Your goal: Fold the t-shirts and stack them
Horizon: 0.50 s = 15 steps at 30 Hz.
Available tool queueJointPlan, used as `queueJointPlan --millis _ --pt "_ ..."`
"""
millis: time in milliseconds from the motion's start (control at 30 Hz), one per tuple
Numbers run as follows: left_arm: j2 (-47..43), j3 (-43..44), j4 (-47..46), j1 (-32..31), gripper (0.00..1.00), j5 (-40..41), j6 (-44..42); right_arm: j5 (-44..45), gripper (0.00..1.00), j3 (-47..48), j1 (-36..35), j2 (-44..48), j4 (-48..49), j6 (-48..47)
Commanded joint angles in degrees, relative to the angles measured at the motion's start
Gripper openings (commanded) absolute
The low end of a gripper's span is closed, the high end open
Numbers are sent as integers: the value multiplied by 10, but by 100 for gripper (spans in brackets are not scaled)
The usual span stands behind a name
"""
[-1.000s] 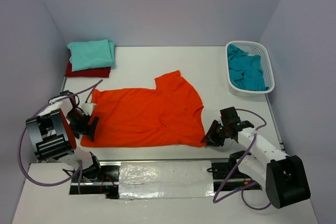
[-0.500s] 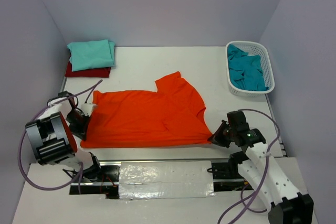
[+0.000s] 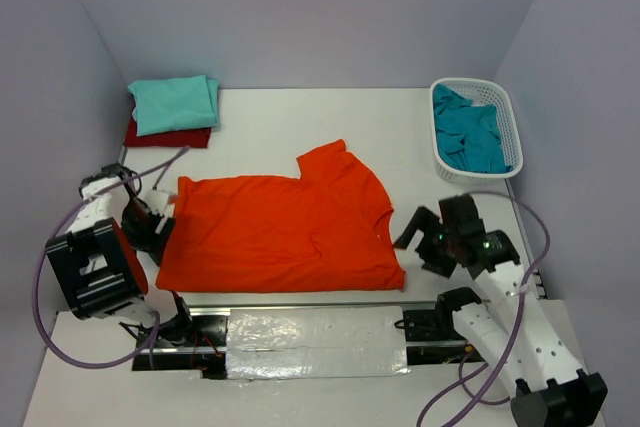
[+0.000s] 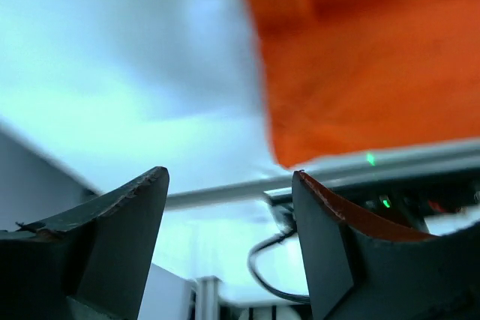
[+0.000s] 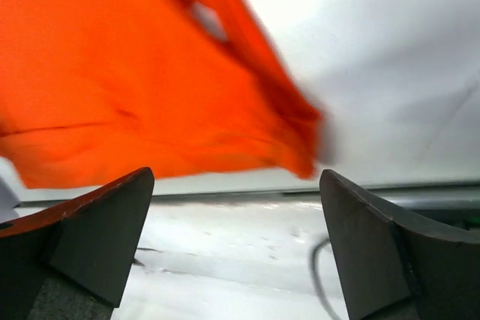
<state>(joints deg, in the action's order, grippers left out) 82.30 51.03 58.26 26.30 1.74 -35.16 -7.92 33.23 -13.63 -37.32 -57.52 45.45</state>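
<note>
**A:** White worktop, lilac walls all round. How many shirts do you count?

**B:** Four. One orange t-shirt lies spread flat in the middle. Close behind its back left corner, one mint shirt sits folded on one dark red shirt. Off to its back right, one teal shirt is bunched in the single white basket.

**A:** And the pincers?

**B:** Two. The left pincer is just beside the orange shirt's left edge, and the right pincer is just off its near right corner. Both gape wide, gripping nothing.

**A:** Do the wrist cameras add anything?

**B:** Each shows its own fingers spread, with a corner of orange cloth beyond them. Only the overhead view shows the stack and the basket.
</note>
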Motion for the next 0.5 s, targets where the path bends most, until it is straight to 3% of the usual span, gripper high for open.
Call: queueJointPlan --millis 0,100,233,300,333,400,467 --pt "20 121 -33 7 79 -11 39 15 100 126 -3 -128 85 -69" --pt "53 220 -67 6 77 -73 91 10 100 253 -19 -259 125 -131" --pt "130 310 -127 5 72 -172 178 17 100 471 -32 -505 161 -206" --pt "179 333 -131 3 70 -195 199 1 100 552 -32 -595 157 -217" --pt "194 348 -133 2 70 -213 215 -4 100 639 -32 -687 149 -222" --pt "224 360 -138 -10 71 -228 226 -12 100 779 -37 -777 118 -230" --pt "236 366 -154 -29 73 -235 227 -14 97 863 -42 -893 87 -230"
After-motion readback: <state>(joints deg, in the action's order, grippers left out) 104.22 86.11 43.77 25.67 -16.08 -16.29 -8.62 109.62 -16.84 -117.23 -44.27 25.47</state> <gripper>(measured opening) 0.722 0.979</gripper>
